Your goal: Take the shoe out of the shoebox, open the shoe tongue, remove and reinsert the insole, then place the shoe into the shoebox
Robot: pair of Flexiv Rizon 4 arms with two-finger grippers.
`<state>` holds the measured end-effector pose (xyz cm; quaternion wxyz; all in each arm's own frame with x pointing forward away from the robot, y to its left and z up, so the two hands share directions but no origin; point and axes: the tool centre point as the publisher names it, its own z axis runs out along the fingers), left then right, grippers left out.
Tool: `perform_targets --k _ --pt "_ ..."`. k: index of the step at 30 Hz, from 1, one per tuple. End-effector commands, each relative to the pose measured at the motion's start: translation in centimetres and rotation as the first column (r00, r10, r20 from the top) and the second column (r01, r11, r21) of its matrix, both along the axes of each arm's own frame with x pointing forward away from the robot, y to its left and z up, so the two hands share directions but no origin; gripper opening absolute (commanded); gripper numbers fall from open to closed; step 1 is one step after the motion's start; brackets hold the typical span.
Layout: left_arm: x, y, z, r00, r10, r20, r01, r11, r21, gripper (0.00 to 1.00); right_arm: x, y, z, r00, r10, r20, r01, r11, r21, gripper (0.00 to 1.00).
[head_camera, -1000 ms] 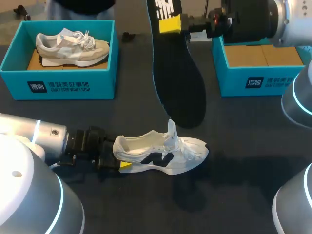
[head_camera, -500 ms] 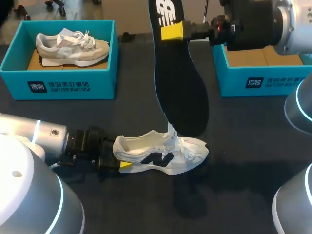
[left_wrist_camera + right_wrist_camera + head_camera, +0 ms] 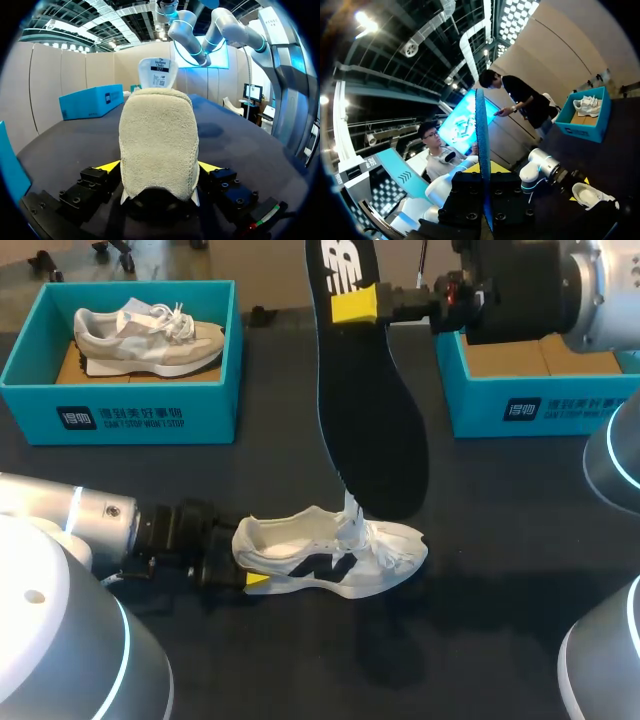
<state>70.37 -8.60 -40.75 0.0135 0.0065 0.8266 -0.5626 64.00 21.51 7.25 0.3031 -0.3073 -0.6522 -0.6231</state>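
Observation:
A white shoe [image 3: 330, 558] with a dark logo stands upright on the dark table, its tongue raised. My left gripper [image 3: 245, 568] is at its heel, low over the table. In the left wrist view the fuzzy heel [image 3: 157, 142] sits between the two yellow fingertips [image 3: 107, 166] of my left gripper [image 3: 159, 167], which stand wide and open beside it. My right gripper [image 3: 352, 305] is shut on the heel end of the black insole [image 3: 365, 420]. The insole hangs down, its toe end just above the tongue. Seen edge-on, the insole [image 3: 481, 130] rises from my right gripper [image 3: 482, 167].
A teal shoebox [image 3: 120, 405] at the back left holds a beige shoe [image 3: 150, 337]. A second teal box [image 3: 540, 395] lined with cardboard stands at the back right, behind my right arm. Bare dark table lies in front of the white shoe.
The insole shifted slightly to the right and lower, its tip nearer the tongue. The left fingers have spread a little and the shoe's heel collar has relaxed.

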Motion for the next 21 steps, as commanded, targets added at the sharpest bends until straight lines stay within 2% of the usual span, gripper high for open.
perform_targets --k 1,6,16,21 --pt "-0.7 1.3 1.5 1.0 -0.003 0.009 0.003 1.0 -0.003 1.0 0.0 0.3 0.0 1.0 -0.003 -0.001 0.003 1.0 -0.003 0.0" --pt "-1.0 2.0 2.5 1.0 -0.001 0.01 0.001 0.999 0.046 1.0 0.0 0.3 0.0 1.0 -0.003 -0.001 0.003 1.0 -0.003 0.0" --pt "-1.7 3.4 4.6 0.998 0.05 -0.031 -0.043 0.977 0.207 1.0 0.0 0.3 0.0 1.0 -0.003 -0.001 0.003 1.0 -0.003 0.0" --pt "-1.8 3.9 5.0 0.997 0.066 -0.038 -0.056 0.975 0.215 1.0 0.0 0.3 0.0 1.0 -0.003 -0.001 0.003 1.0 -0.003 0.0"
